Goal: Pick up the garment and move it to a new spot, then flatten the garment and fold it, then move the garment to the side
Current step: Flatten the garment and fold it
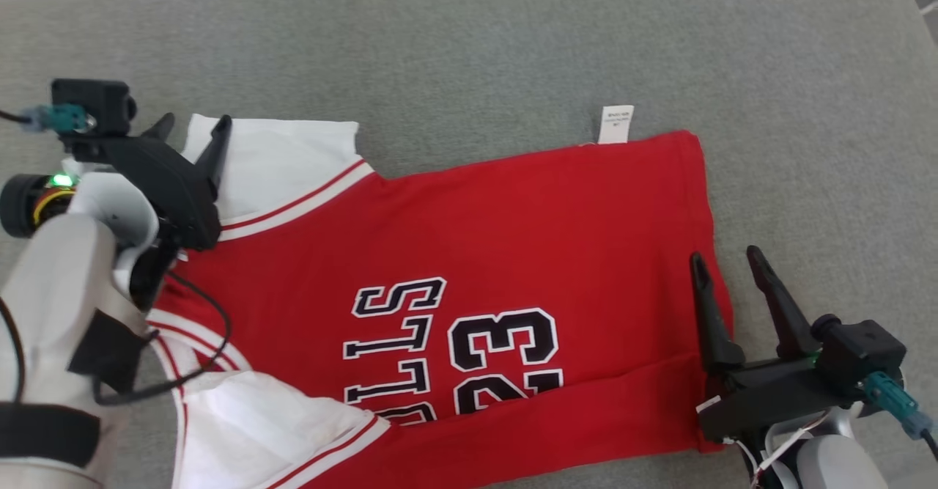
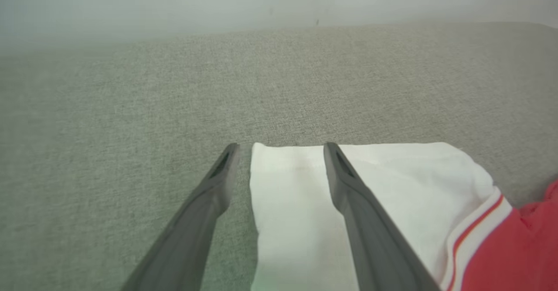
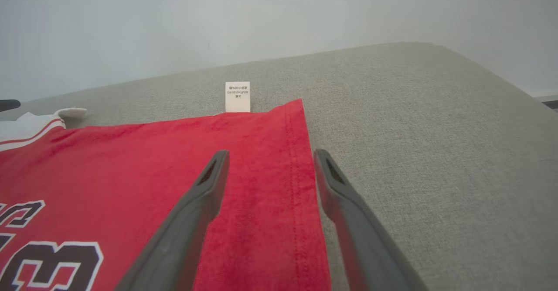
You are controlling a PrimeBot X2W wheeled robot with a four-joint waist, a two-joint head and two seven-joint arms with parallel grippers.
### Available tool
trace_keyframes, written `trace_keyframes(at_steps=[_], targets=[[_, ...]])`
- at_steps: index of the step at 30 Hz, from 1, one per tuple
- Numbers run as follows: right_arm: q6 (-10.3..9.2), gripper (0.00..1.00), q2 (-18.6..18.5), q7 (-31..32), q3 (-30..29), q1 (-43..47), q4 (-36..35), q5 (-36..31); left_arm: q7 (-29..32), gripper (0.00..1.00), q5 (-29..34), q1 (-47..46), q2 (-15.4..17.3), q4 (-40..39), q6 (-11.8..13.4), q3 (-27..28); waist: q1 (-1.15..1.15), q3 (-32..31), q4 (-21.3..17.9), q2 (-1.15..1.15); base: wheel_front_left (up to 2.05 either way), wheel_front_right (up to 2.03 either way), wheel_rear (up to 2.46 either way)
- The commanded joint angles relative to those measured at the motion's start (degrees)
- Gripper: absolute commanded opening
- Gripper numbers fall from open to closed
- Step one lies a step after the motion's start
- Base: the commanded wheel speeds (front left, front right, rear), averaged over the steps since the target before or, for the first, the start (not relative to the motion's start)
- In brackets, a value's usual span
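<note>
Red-and-white numbered jersey (image 1: 513, 240) lies spread on grey fabric tabletop (image 1: 469, 49). Left pincer (image 1: 195, 121) apart over white sleeve (image 1: 278, 159); right pincer (image 1: 725, 256) apart astride hem (image 1: 707, 203).

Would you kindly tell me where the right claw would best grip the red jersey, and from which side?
Its bottom hem, I'd judge, coming from the grey surface side: that edge lies flat between the fingers of the open right claw.

Open room on grey surface (image 1: 469, 49) beyond garment (image 1: 513, 225) & right of hem (image 1: 709, 203); care tag (image 1: 616, 124) juts out at far edge.
</note>
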Motion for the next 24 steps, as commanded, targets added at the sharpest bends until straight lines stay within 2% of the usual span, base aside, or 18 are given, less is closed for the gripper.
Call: trace_keyframes(at_steps=[1,4,9,10,11,12,13,14,20,24], targets=[[-0.04,1.00,0.20,-0.61,0.78,-1.03,0.57,0.68,1.64,1.00,-0.96,-1.65,0.96,2.42,-1.08,-0.02,-0.01,1.43,-1.75,-0.01,0.00,0.00,0.00],[-0.04,1.00,0.27,-1.24,1.56,-1.64,1.53,0.95,3.67,1.00,-1.84,-3.59,1.79,5.42,-2.17,-0.54,-0.01,1.67,-2.47,-0.01,0.00,0.00,0.00],[-0.04,1.00,0.09,-1.91,1.94,-2.26,2.49,1.34,6.15,1.00,-3.18,-5.64,2.27,9.24,-2.55,-0.84,-0.01,1.86,-2.88,-0.01,0.00,0.00,0.00],[-0.04,1.00,-0.09,-1.89,1.82,-2.44,2.65,1.53,6.55,0.91,-3.27,-5.95,2.30,9.81,-2.64,-0.98,-0.01,1.89,-2.85,-0.01,0.00,0.00,0.00],[-0.04,1.00,-0.26,-1.89,1.69,-2.74,2.78,1.69,6.89,0.74,-3.74,-6.15,2.21,10.20,-2.76,-0.97,-0.01,1.91,-2.82,-0.01,0.00,0.00,0.00],[-0.04,1.00,-0.40,-1.74,1.68,-3.19,2.92,2.03,7.33,0.21,-4.06,-6.29,2.03,10.52,-2.89,-1.04,-0.01,1.93,-2.78,-0.01,0.00,0.00,0.00],[-0.04,1.00,-0.40,-1.74,1.68,-3.19,2.92,2.03,7.33,0.21,-4.06,-6.29,2.03,10.52,-2.89,-1.04,-0.01,1.93,-2.78,-0.01,0.00,0.00,0.00],[-0.04,1.00,-0.57,-1.46,1.67,-3.78,3.08,2.75,7.30,0.00,-3.82,-6.54,2.04,10.62,-2.98,-1.20,-0.01,1.94,-2.73,-0.01,0.00,0.00,0.00],[-0.03,1.00,-4.99,1.02,1.26,-11.23,7.47,6.79,6.54,0.00,-4.35,-8.23,1.30,9.96,-3.03,-1.91,-0.01,2.71,-1.47,-0.01,0.00,0.00,0.00],[-0.03,1.00,-8.73,1.93,2.13,-17.00,12.82,9.51,5.66,0.00,-4.28,-9.57,-0.87,10.15,-3.06,-2.88,-0.01,3.47,1.07,-0.01,0.00,0.00,0.00]])
